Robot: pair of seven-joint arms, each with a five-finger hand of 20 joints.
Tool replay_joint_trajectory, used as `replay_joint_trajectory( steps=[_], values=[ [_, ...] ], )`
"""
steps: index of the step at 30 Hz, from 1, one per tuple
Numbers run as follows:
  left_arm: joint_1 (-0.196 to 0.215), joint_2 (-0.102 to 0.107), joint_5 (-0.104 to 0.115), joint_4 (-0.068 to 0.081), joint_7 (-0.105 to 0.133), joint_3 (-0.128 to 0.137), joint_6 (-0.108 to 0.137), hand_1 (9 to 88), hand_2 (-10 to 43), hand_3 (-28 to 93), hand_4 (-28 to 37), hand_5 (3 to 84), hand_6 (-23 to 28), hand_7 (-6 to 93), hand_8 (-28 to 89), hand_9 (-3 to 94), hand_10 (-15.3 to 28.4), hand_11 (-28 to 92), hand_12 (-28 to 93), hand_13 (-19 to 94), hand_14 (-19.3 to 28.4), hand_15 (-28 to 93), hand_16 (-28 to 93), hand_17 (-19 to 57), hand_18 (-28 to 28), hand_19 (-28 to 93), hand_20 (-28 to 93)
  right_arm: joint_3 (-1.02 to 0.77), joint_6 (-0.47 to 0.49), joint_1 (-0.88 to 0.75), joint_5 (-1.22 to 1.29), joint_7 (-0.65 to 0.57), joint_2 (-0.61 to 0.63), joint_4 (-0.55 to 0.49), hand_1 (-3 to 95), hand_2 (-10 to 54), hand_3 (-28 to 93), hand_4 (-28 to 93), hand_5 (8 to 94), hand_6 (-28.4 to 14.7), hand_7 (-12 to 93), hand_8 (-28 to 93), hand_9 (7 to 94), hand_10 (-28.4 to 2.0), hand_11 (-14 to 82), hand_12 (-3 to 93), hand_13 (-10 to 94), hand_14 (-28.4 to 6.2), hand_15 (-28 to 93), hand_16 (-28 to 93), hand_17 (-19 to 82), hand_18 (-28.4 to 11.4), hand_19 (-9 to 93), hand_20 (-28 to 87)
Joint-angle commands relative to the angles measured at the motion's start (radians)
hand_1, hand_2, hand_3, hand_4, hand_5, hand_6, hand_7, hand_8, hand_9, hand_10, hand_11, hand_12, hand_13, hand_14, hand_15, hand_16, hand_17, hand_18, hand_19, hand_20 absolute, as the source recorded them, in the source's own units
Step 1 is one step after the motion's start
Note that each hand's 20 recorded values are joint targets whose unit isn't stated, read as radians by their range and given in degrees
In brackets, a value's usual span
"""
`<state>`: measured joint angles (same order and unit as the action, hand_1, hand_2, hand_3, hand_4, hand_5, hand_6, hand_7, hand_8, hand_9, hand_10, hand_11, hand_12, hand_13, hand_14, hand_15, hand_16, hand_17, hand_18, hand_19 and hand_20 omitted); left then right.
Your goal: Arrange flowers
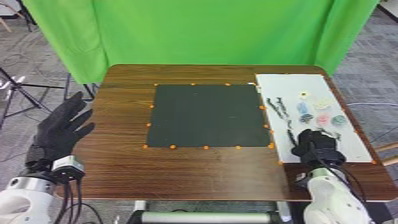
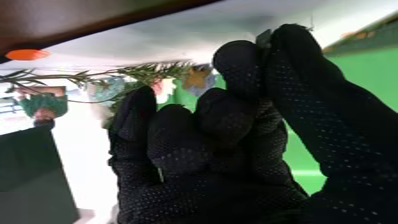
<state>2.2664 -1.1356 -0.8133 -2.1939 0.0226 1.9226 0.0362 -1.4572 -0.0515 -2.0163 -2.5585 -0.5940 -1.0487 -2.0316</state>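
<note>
The right hand (image 1: 317,146), gloved in black, is at the lower right of the head view, over the near part of a white board (image 1: 302,82). Its fingers are curled, the thumb and a fingertip closed on a small dark-grey sliver (image 2: 264,38); what that is, I can't make out.

Past those fingers in the right wrist view there's a green sprig (image 2: 173,68), narrow-leaved and feathery, its long axis running crosswise behind them. Near it is a yellow-orange flower (image 2: 195,80) with pointed petals.

In the head view, two thin, dark stems (image 1: 275,109) lie on the board just up from the hand, lengthwise, slanting a little from upper left to lower right. Beside them, in the right part of the frame, sit little blooms: a yellow one (image 1: 305,94) farthest up, a pale blue one (image 1: 303,107), a pink one (image 1: 322,120) and a grey-green one (image 1: 338,120).

A dark mat (image 1: 209,115) lies mid-frame on the brown table (image 1: 213,172), orange markers (image 1: 173,146) round its edge. Over at the left, the left hand (image 1: 59,127) has its fingers straight and parted.
</note>
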Motion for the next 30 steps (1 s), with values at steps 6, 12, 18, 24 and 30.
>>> replay_joint_trajectory(
  steps=[6, 12, 18, 24, 30],
  values=[
    [0.041, 0.016, -0.002, -0.020, 0.017, 0.045, 0.011, 23.1, -1.9, 69, -28.3, 22.1, 0.9, 17.8, -9, 17.5, 9.0, 9, 21, 13, 11.2, 15, 8, -12.4, 18.9, 37, 8, -0.029, -0.087, 0.034, 0.212, -0.018, 0.018, -0.078, 38.7, -9.5, 88, -17, 66.0, -0.5, 63, 23, 73.1, -10.2, 67.2, 60.0, 67, -12.3, 93, 39, 26, -21.7, 81, 48],
    [0.097, 0.056, 0.006, -0.026, 0.013, 0.116, -0.006, 23.0, -2.2, 70, -28.2, 22.0, 0.8, 17.9, -9, 17.5, 9.0, 9, 21, 13, 11.2, 15, 8, -12.4, 18.9, 37, 8, 0.099, -0.077, 0.195, 0.262, -0.008, -0.001, -0.078, 38.2, -9.5, 88, -16, 66.5, -0.6, 63, 24, 73.4, -10.4, 67.5, 59.8, 68, -12.3, 93, 39, 26, -21.9, 81, 48],
    [0.139, 0.070, 0.009, -0.033, 0.006, 0.183, -0.060, 22.9, -2.6, 70, -28.2, 22.0, 0.8, 17.5, -9, 17.4, 8.9, 9, 21, 13, 10.9, 15, 8, -12.4, 18.7, 37, 8, 0.256, -0.041, 0.376, 0.279, 0.004, -0.083, -0.027, 37.7, -9.5, 89, -15, 67.0, -0.8, 63, 24, 73.7, -10.7, 67.7, 60.0, 68, -12.5, 93, 40, 26, -22.2, 82, 48],
    [0.187, 0.064, 0.012, -0.050, 0.010, 0.217, -0.053, 22.8, -3.1, 70, -28.0, 21.9, 0.6, 17.4, -9, 17.5, 8.8, 9, 22, 13, 10.9, 14, 8, -12.4, 18.7, 36, 8, 0.393, 0.053, 0.494, 0.235, 0.013, -0.201, 0.056, 37.2, -9.5, 89, -14, 67.3, -1.0, 62, 25, 73.8, -10.8, 67.8, 60.4, 68, -12.5, 93, 40, 26, -22.2, 82, 48],
    [0.200, 0.058, 0.028, -0.060, 0.025, 0.218, -0.056, 22.6, -3.5, 70, -27.8, 21.9, 0.6, 17.3, -8, 17.6, 8.7, 8, 22, 13, 10.9, 14, 8, -12.3, 18.6, 36, 8, 0.483, 0.117, 0.537, 0.167, 0.025, -0.291, 0.144, 37.0, -9.5, 89, -14, 67.5, -1.2, 62, 26, 73.9, -11.0, 67.9, 60.4, 69, -12.6, 93, 41, 27, -22.7, 83, 48]
  ],
)
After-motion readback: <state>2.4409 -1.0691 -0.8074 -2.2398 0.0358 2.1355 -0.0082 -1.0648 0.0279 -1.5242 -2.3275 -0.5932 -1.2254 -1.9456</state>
